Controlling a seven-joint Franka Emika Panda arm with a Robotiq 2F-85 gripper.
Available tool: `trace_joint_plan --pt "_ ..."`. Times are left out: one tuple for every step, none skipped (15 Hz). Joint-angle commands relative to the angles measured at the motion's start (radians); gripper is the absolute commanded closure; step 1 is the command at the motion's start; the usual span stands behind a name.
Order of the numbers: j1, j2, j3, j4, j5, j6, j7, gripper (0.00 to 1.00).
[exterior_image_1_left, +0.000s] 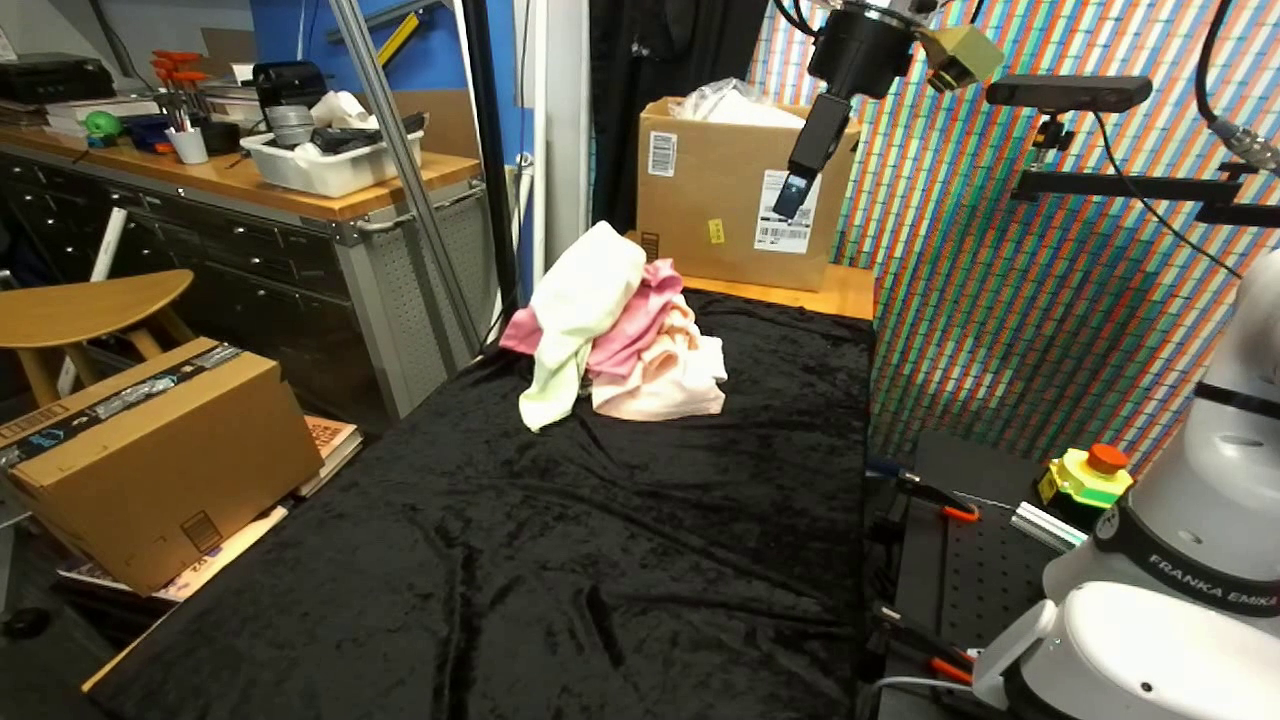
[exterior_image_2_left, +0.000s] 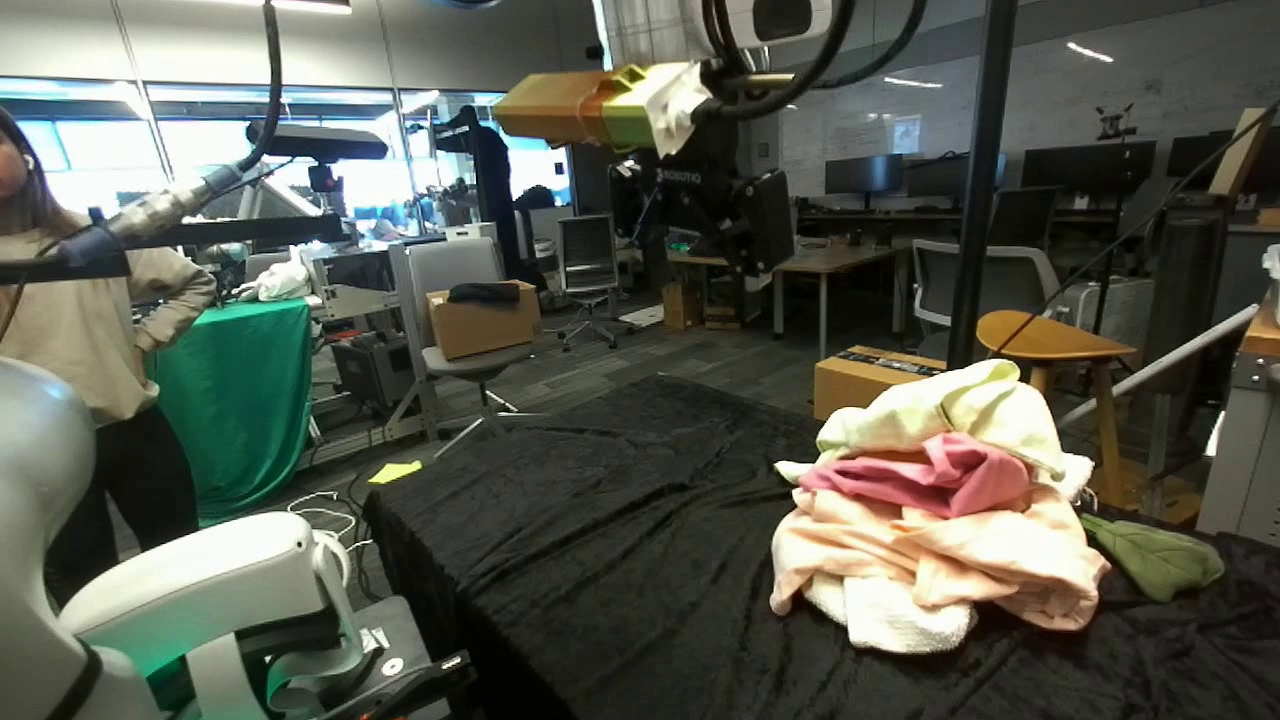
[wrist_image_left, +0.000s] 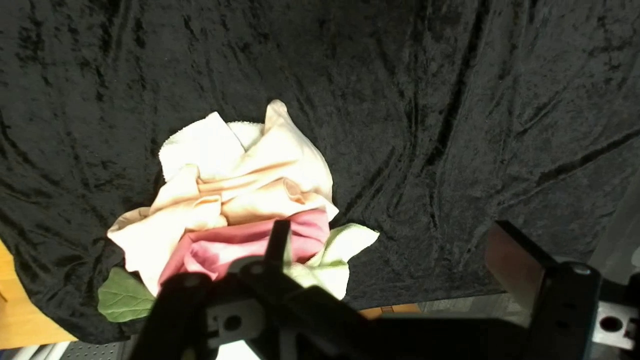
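We see the hand (wrist_image_left: 392, 245) spread wide, its two fingers (wrist_image_left: 515, 270) well apart, hanging high over the counter (exterior_image_1_left: 850, 293). Nearest to it is a heap of soft cloths (exterior_image_1_left: 630, 340), and in an exterior view we find a clear gap between the two. In the wrist view one finger crosses in front of the heap, while the other sits over the dark cover to its right.

At the top of the heap we find a pale green cloth (exterior_image_2_left: 940, 410), loosely bunched, with one end trailing down the side. Under it lies a pink cloth (exterior_image_2_left: 930, 475), and below that a peach cloth (exterior_image_2_left: 960, 550) in broad folds. At the bottom a white cloth (exterior_image_2_left: 910, 615) shows its fuzzy edge. A leaf-shaped green piece (exterior_image_2_left: 1160, 560) sticks out just beside the heap.

All of it rests on a creased black cover (exterior_image_1_left: 650, 560) draped over the counter. Behind the heap, on bare wood past the cover, we see a large cardboard box (exterior_image_1_left: 700, 210) with clear plastic (exterior_image_1_left: 730, 100) poking from its top. A red stop button (exterior_image_1_left: 1107, 459) sits near the arm's white base (exterior_image_1_left: 1200, 470). In an exterior view a person (exterior_image_2_left: 110, 320) in a beige top stands beyond the arm.
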Motion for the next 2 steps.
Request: trace_joint_plan --pt "0.012 0.000 -0.012 -0.003 -0.008 0.003 0.000 0.00" --pt "0.012 0.000 -0.014 -0.005 -0.009 0.005 -0.003 0.00"
